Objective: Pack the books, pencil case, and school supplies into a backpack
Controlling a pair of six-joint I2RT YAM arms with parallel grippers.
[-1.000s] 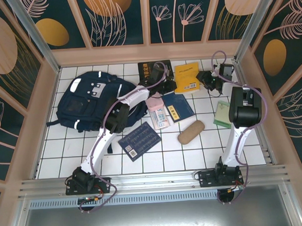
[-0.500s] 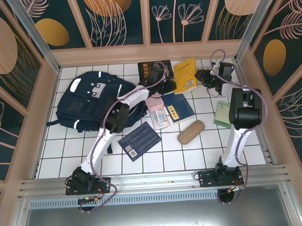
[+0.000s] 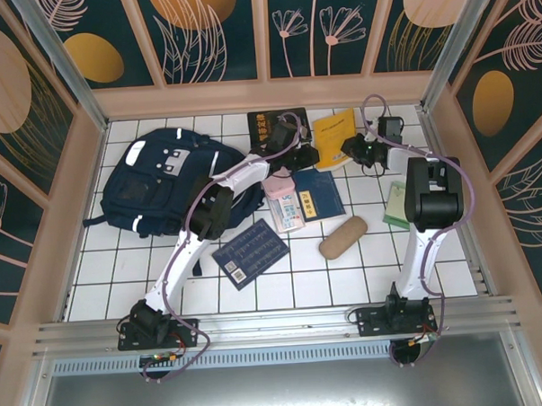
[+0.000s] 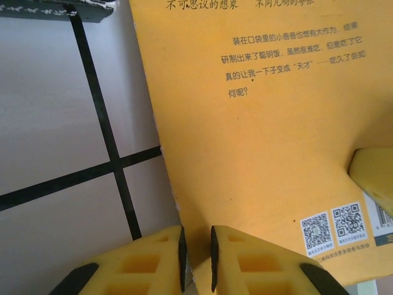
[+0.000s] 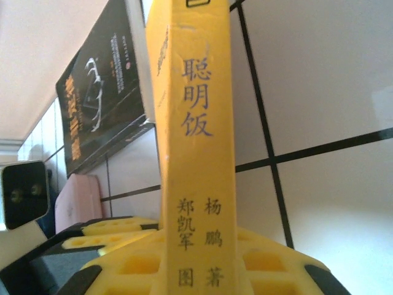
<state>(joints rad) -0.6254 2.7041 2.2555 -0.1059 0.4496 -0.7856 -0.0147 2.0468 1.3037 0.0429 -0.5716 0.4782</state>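
White tiles with dark grout covered the table (image 3: 148,280), walled by floral panels (image 3: 210,35). On the left rear of it lay the backpack (image 3: 167,185), navy with white stripes. Four books were spread to its right. The black book (image 3: 276,122) was at the back edge and the yellow book (image 3: 333,128) just beside it. The plain navy book (image 3: 317,194) was nearer the middle, and the grid-patterned navy book (image 3: 251,251) lay nearest the arms.

The left gripper (image 4: 196,267) had its jaws nearly together, empty just over the yellow book's edge. The right gripper (image 5: 196,258) was clamped across its spine. Whether that book touched the tiles, I could not tell.

A printed packet (image 3: 287,205) lay against the plain navy book. The tan pencil case (image 3: 342,237) lay right of the grid-patterned one, and a pale green piece (image 3: 398,204) lay by the right arm.
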